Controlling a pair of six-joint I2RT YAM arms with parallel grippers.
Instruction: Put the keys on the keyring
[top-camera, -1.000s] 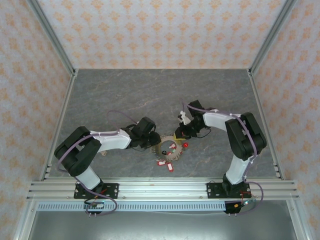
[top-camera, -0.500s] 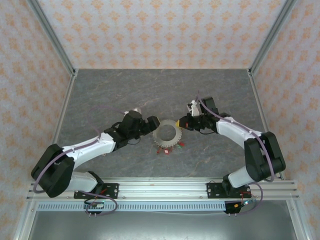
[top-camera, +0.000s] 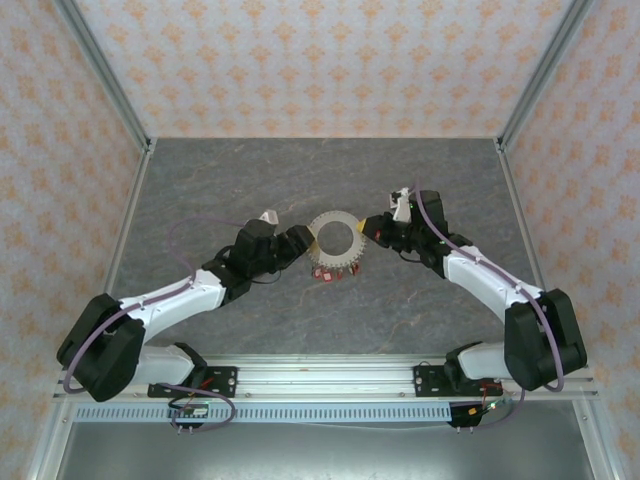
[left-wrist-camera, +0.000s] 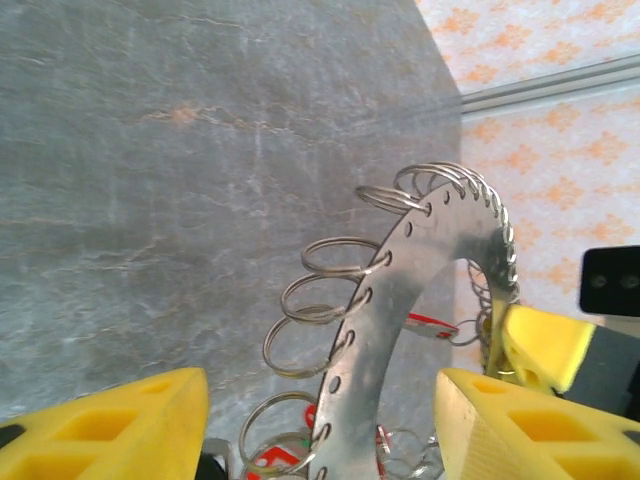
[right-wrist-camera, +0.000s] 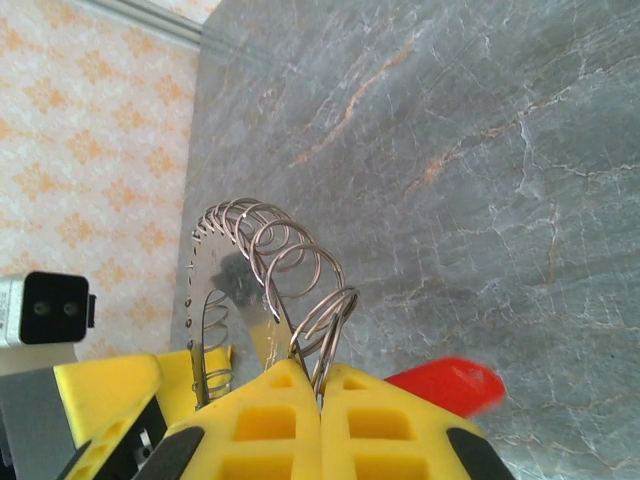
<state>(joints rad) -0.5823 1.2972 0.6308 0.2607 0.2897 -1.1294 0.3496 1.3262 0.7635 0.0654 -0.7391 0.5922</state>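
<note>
While the right gripper (top-camera: 367, 231) pinches the keyring (top-camera: 324, 223) — red keys (top-camera: 331, 272) at its near side — the left gripper (top-camera: 303, 240) stands spread astride it.

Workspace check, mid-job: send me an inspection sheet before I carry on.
Surface: grey marbled table.
Job's things: keyring held between the arms; red-headed keys hang beneath it.
Clutter: nothing seen.
Grippers: right gripper shut on a wire loop of the keyring; left gripper open, fingers straddling the ring's plate.
Cables: purple cables run along both arms.
Surroundings: patterned walls, aluminium rail at the near edge.
</note>
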